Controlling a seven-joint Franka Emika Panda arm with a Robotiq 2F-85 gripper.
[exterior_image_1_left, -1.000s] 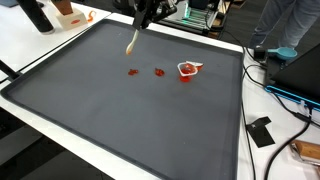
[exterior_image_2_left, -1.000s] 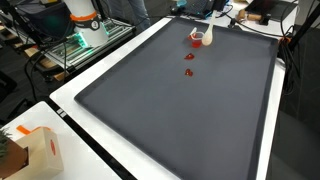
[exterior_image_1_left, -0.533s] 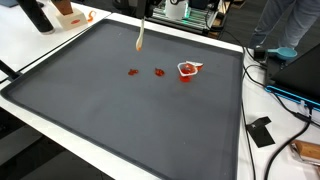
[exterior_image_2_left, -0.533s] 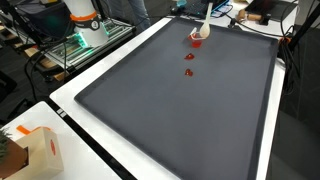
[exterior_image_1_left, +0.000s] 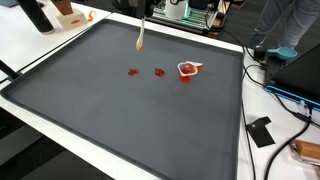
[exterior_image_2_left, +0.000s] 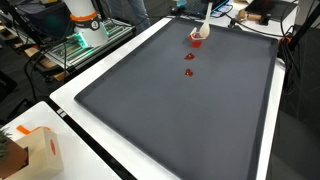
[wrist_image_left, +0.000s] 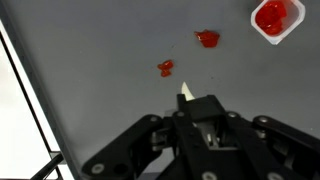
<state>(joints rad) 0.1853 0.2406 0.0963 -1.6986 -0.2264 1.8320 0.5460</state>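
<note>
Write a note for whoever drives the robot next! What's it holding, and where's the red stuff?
Gripper: shut on the pale tool, held tip-down over the far part of the dark mat.
Things: two red blobs lie side by side on the mat. The small sauce cup stands upright just beside them.
Done: the tool is in the grip, off the mat.
Left: both blobs are on the mat, and the tool touches neither.

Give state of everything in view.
Pincer: shut on spoon.
Spoon: held, hanging roughly upright over mat.
Cup: upright, open, red sauce inside.
Sauce blobs: two, spilled on mat, apart from cup.
Mat: lying flat.
</note>
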